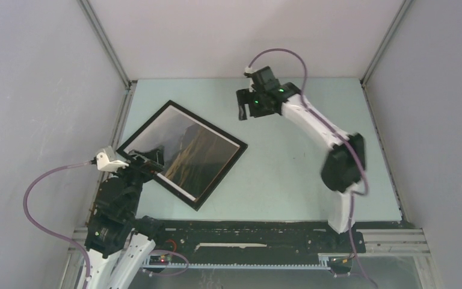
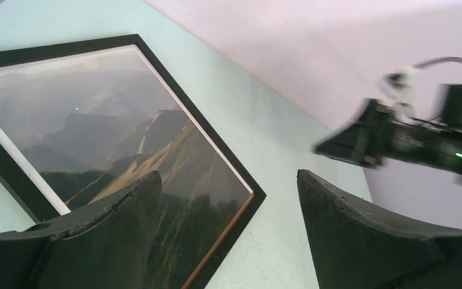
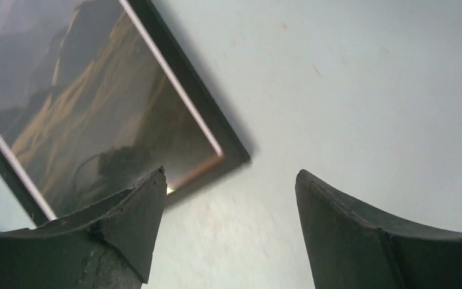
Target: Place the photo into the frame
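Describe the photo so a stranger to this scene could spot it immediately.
Start at the pale green table; on its left half a black frame lies turned like a diamond. The photo sits inside it: a dark mountain landscape with a thin white border, the only image there.

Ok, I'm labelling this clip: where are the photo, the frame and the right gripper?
the photo (image 1: pixel 187 150): top view, middle of the mountain print.
the frame (image 2: pixel 200 120): left wrist view, its black right-hand border.
the right gripper (image 3: pixel 230 174): right wrist view, midway between its fingertips.
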Robot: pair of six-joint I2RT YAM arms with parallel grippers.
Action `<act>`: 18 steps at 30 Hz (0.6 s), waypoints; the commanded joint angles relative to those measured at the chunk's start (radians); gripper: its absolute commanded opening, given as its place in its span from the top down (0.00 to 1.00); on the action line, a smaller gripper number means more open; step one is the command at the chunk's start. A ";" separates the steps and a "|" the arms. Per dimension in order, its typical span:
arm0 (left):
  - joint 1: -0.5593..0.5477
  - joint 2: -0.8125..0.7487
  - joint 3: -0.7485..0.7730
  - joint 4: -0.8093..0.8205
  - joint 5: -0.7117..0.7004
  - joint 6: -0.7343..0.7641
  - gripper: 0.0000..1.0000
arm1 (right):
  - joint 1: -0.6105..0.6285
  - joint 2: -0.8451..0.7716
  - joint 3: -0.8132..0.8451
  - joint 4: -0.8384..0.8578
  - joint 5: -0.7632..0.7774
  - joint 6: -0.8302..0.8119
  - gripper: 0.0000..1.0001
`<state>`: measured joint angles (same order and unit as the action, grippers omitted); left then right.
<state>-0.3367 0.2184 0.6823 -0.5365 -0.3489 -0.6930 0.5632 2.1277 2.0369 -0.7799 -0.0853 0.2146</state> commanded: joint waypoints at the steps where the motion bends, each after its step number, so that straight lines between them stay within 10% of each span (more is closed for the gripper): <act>1: 0.008 0.032 0.039 0.004 -0.022 0.068 0.12 | 0.041 -0.457 -0.354 0.018 0.214 -0.054 0.15; 7: 0.008 0.065 0.094 0.006 -0.025 0.123 0.11 | 0.021 -0.951 -0.694 0.037 0.155 0.003 0.07; 18: 0.008 0.094 0.231 -0.020 -0.010 0.232 0.11 | -0.004 -1.505 -0.712 -0.086 0.084 0.021 0.01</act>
<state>-0.3367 0.3038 0.8307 -0.5503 -0.3553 -0.5209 0.5625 0.7475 1.3209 -0.8486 -0.0017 0.2169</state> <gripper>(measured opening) 0.891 0.987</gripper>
